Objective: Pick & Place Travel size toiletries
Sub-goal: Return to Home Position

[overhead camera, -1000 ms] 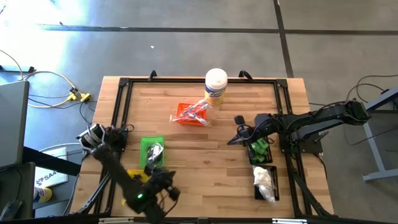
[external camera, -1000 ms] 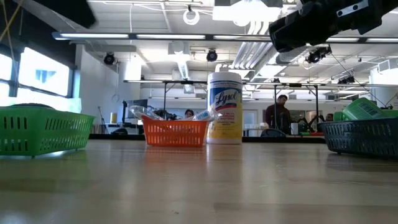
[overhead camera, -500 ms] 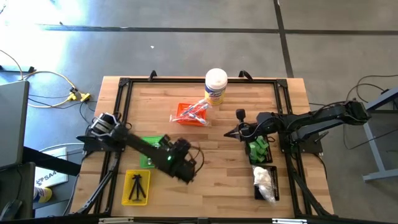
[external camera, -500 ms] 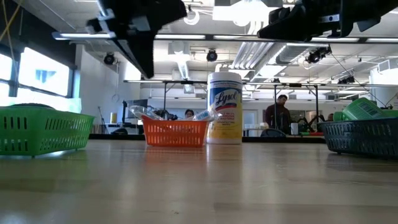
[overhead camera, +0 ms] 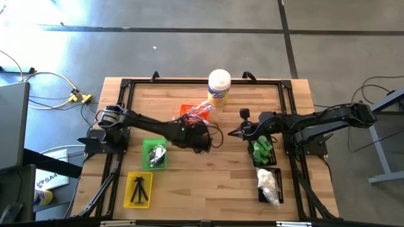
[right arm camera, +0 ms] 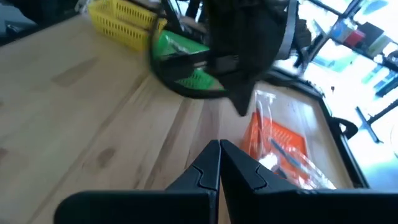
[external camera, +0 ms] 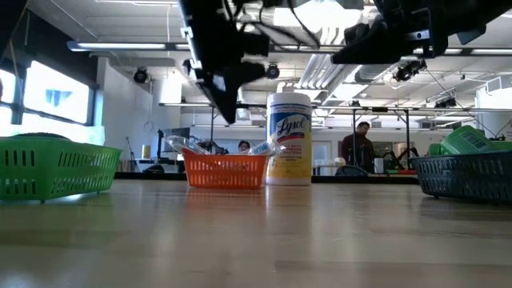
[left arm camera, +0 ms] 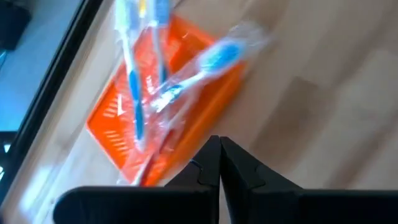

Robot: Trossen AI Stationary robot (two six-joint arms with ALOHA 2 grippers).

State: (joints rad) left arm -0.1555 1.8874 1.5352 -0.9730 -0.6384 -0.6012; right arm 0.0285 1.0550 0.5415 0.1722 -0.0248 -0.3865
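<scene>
Clear-wrapped toothbrushes (overhead camera: 201, 111) (left arm camera: 163, 92) lie in and over the rim of an orange tray (overhead camera: 187, 120). My left gripper (overhead camera: 197, 128) (left arm camera: 219, 142) hangs shut and empty above the tray's near side; the low view shows it high over the table (external camera: 230, 118). My right gripper (overhead camera: 233, 133) (right arm camera: 219, 144) is shut and empty, in the air left of a black tray holding green bottles (overhead camera: 262, 150). White fluffy bits in bags (overhead camera: 268, 181) fill a second black tray. Small black pieces (overhead camera: 139, 188) lie in a yellow tray. A wrapped item (overhead camera: 156, 152) lies in a green tray.
A large white canister with a yellow label (overhead camera: 219, 86) stands at the far edge just behind the orange tray. A black frame (overhead camera: 126, 85) rims the table. Bare wood lies between the trays at the table's middle and near edge (overhead camera: 208, 183). People show in the room beyond.
My left arm has swung up from the yellow tray at the near left corner, across the green tray, toward the far side, and now hangs over the orange tray. The yellow tray with its black pieces has come into view. My right gripper has stayed about where it was.
</scene>
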